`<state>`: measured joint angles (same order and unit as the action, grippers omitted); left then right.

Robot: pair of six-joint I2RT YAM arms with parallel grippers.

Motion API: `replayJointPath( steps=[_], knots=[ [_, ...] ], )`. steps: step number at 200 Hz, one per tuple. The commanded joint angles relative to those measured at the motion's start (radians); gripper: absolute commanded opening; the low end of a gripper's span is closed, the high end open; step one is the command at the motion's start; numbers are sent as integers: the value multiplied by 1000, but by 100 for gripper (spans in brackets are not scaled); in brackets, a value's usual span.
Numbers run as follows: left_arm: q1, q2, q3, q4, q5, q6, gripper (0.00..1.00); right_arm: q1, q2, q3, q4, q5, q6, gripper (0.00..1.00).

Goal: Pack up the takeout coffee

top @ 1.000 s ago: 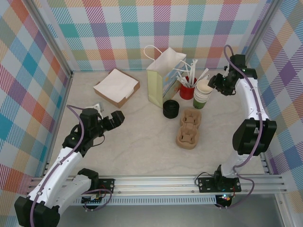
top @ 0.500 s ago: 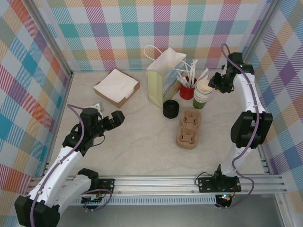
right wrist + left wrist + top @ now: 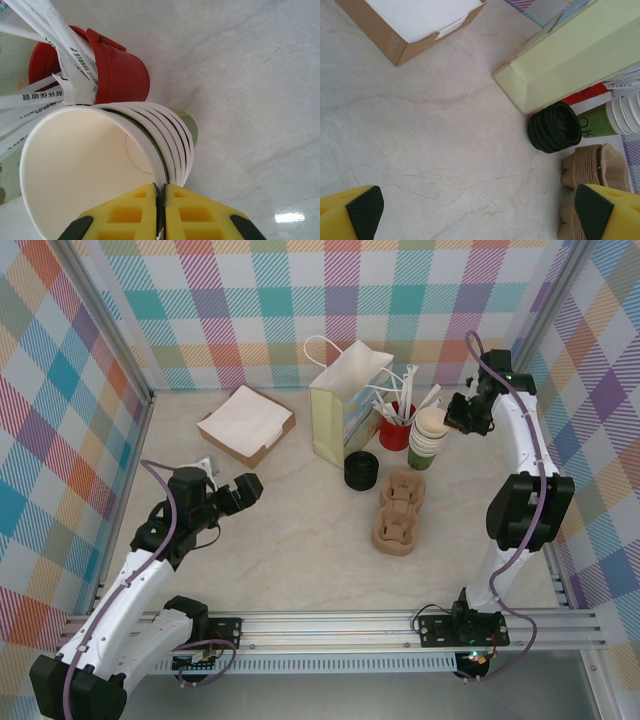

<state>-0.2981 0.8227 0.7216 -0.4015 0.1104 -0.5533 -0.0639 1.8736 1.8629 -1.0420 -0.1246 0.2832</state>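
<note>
From where I stand, the right hand (image 3: 463, 417) is out at the far right of the tabletop (image 3: 300, 550), reaching over a stack of cups (image 3: 429, 440) that stands just beside a red cup (image 3: 397, 431) stuffed with white-wrapped straws (image 3: 400, 395). The takeout coffee cup (image 3: 85, 165) is the top one of that stack, nested in the others, cream-white inside, with the olive-green side of a lower cup showing below the white rims. In the right wrist view the right hand (image 3: 161, 200) has its two yellow fingers pressed together with the near rim of that top cup pinched between them, one finger inside the wall and one outside. The red cup (image 3: 120, 75) touches the stack on its far side, and the straws (image 3: 55, 55) lean across above the open mouth of the cup. Left of the red cup stands a pale green paper bag (image 3: 345, 412) with white handles, and in front of the bag sit some black lids (image 3: 361, 471). Just right of those lies the brown pulp cup carrier (image 3: 400, 510), its holes vacant. A cardboard box (image 3: 246, 424) of white paper sits well apart at the far left. The left hand (image 3: 248, 491) hovers high over bare tabletop on the left, well apart from everything, its fingers spread wide with nothing between them; its wrist camera looks past the left hand (image 3: 479, 209) toward the black lids (image 3: 555, 126), the paper bag (image 3: 570, 60) and the pulp cup carrier (image 3: 592, 167).
</note>
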Motion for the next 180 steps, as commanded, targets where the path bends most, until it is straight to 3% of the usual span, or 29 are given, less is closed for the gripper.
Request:
replayJointPath(
  steps=[1, 88, 180],
  knots=[
    [13, -14, 37, -24, -9, 20, 100, 6, -6, 35, -39, 3, -22, 7],
    [13, -13, 121, -73, 39, -3, 100, 5, -125, 61, -73, 35, -38, 5],
    [13, -30, 151, -9, 210, -17, 100, 54, -298, 96, -133, 33, -28, 5]
  ],
)
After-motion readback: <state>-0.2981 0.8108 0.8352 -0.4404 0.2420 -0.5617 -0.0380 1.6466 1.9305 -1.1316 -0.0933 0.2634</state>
